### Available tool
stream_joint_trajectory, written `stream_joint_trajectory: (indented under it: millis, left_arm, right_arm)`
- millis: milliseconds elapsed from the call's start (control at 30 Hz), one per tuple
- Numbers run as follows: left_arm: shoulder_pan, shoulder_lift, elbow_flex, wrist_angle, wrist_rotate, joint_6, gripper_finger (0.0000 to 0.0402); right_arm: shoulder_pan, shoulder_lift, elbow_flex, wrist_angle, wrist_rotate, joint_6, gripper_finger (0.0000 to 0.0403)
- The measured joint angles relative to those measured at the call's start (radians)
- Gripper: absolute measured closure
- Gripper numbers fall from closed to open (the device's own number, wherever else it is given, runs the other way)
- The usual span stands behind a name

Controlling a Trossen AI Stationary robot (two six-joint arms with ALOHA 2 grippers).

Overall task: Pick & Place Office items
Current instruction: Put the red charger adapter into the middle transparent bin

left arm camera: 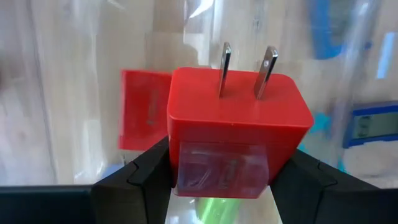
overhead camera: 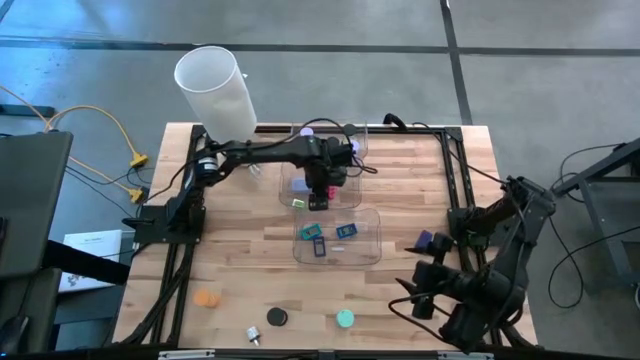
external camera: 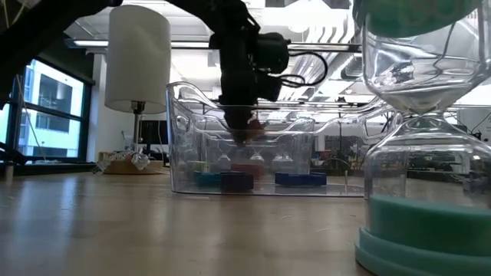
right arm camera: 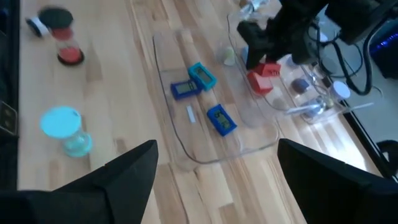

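Note:
My left gripper point(overhead camera: 318, 200) point(left arm camera: 221, 180) reaches down over the far clear bin point(overhead camera: 296, 165) and is shut on a red plug block point(left arm camera: 239, 118) with two metal prongs point(left arm camera: 245, 71). A second red piece point(left arm camera: 144, 109) shows behind it, low in that bin. The near clear bin point(overhead camera: 368, 250) holds blue and teal blocks point(overhead camera: 346, 231) point(right arm camera: 221, 119). An orange disc point(overhead camera: 207, 297), a black disc point(overhead camera: 276, 317) and a teal disc point(overhead camera: 345, 319) stand near the table's front edge. A purple block point(overhead camera: 424, 240) lies at the right. My right gripper point(right arm camera: 217, 180) point(overhead camera: 430, 285) hovers open over the front right. My left gripper pinches the red plug block by two opposite sides point(left arm camera: 177, 155) between its two fingers point(left arm camera: 143, 171), at the end away from the prongs. The fingers come from above, pointing steeply down. The block hangs with its prongs pointing down and away from the gripper, above the bin's floor.
A tall white cylinder point(overhead camera: 215, 85) stands at the far left corner. In the low view a teal sand timer point(external camera: 418, 192) stands close to the front edge. A small green piece point(overhead camera: 298, 203) lies by the far bin's near side. Bare wood lies left of the bins.

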Motion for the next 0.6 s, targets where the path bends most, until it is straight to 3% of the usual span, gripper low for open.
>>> stream_joint_trajectory:
  millis: [600]
  left_arm:
    - [-0.008,0.055,-0.003,-0.068,0.049,0.002,0.0186]
  right_arm:
    - [0.0,0.0,-0.047,0.031,-0.009,0.003,0.0081]
